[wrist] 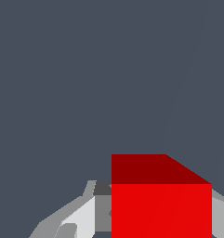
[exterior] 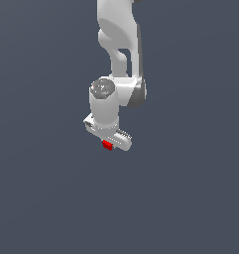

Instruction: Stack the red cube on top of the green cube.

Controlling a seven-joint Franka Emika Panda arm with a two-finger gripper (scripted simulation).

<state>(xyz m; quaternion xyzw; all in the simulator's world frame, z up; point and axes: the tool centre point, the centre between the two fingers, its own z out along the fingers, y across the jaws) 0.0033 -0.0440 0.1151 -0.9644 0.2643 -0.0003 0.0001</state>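
The white Franka Panda arm [exterior: 118, 44] is reaching down from the top of the exterior view, over a flat, plain slate-grey surface [exterior: 41, 198] whose edges and corners are lying outside both pictures. Its rounded white wrist housing [exterior: 105, 104] is pointing downward, and the white two-fingered gripper [exterior: 111, 144] is hanging beneath it.

The tiny, plain, bright red cube [exterior: 107, 145] is sitting at the gripper's lower end, only partly showing below the white body. In the wrist view the red cube [wrist: 161, 204] is filling the near part of the picture, with its lit front face toward the camera and a darker red face above it. A pale grey finger [wrist: 78, 216] is lying against one side of the cube, and a sliver of the other finger [wrist: 221, 216] is showing against the opposite side, so the fingers are standing narrow and clamping the red cube between them.

Whether the cube is resting on the grey surface or is lifted clear of it cannot be told from either view.

The small bright green cube is not appearing in either picture.
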